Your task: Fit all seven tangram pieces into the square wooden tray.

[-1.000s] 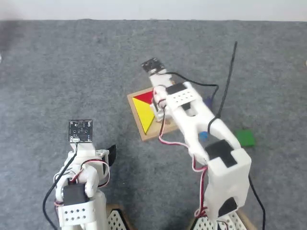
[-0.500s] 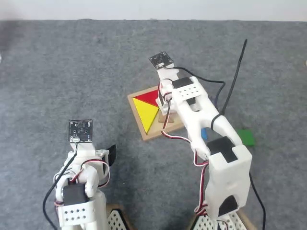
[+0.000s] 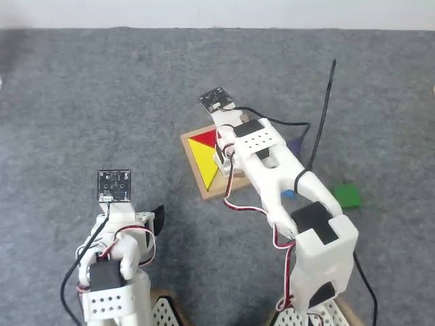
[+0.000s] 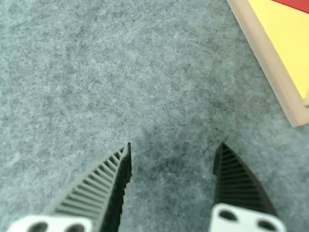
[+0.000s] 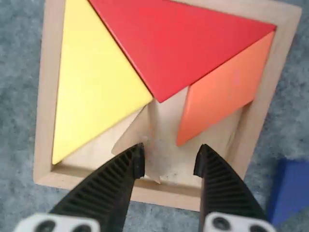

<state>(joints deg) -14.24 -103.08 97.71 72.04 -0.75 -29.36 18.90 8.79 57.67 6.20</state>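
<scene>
Your left arm [image 3: 112, 261] sits folded back close to its base. Your left gripper [image 4: 175, 150] points downward with its jaws spread wide. Your right arm [image 3: 285, 183] is stretched well forward with the wrist bent down, and your right gripper [image 5: 170, 154] hangs with its jaws partly apart.

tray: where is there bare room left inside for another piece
One bare patch, bordered by the yellow triangle, the red triangle, the orange piece and the tray rim; the open right gripper hovers above it. The rest is filled.
</scene>
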